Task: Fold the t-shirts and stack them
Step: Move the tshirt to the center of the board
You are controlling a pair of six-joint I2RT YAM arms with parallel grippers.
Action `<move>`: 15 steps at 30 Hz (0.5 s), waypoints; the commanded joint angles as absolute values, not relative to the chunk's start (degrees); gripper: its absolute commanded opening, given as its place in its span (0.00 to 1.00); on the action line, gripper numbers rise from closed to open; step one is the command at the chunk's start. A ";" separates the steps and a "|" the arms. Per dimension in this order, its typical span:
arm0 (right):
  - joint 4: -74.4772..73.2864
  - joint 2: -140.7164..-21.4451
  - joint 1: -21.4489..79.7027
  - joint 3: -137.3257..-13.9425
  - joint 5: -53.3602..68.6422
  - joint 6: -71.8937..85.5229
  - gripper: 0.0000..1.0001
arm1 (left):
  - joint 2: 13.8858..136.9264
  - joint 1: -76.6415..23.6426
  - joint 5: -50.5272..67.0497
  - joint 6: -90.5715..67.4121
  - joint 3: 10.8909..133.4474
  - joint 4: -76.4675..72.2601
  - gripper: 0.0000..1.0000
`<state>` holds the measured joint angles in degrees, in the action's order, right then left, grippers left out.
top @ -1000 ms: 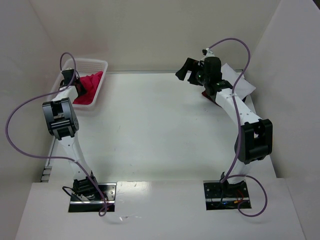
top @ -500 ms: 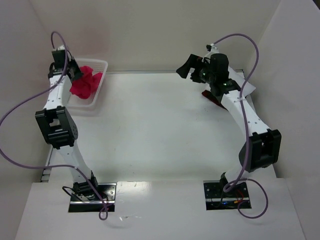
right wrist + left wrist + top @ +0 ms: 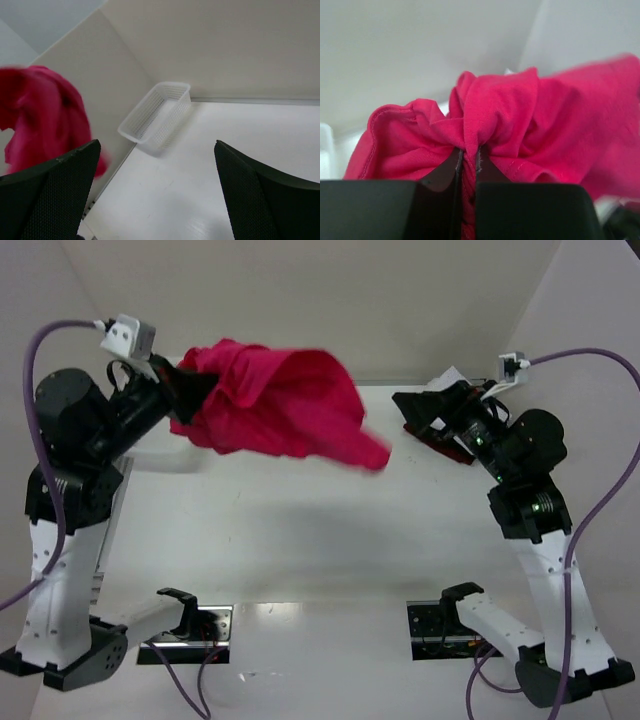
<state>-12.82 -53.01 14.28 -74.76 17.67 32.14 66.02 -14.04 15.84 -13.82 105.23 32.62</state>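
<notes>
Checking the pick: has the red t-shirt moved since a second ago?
Yes. Clamped in the left tool, the red t-shirt has risen and swung right, from the far-left corner of the table toward its middle.

T-shirt (image 3: 280, 405) plain bright crimson. Basket (image 3: 157, 116) white, open mesh pattern. Table (image 3: 300, 530) plain white.

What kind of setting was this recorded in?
Probably a lab robot test cell, not a home: a bare white table boxed in by plain panels, arm bases bolted to its near edge, and only a white mesh basket and a few t-shirts as props.
</notes>
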 commanded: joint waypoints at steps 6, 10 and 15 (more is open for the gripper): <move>-16.44 -47.99 14.68 -61.18 16.88 33.93 1.00 | 66.96 -15.64 33.92 -13.89 73.04 28.13 0.11; -14.51 -50.09 14.68 -58.01 16.88 33.93 1.00 | 72.94 -15.64 33.77 -12.74 68.73 28.74 0.86; -12.74 -54.40 17.04 -56.78 15.92 32.26 1.00 | 73.74 -15.64 22.43 -14.32 70.66 29.36 1.00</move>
<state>-16.16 -52.29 14.41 -56.80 17.10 33.54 75.79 -15.46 27.14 -13.69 67.00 32.10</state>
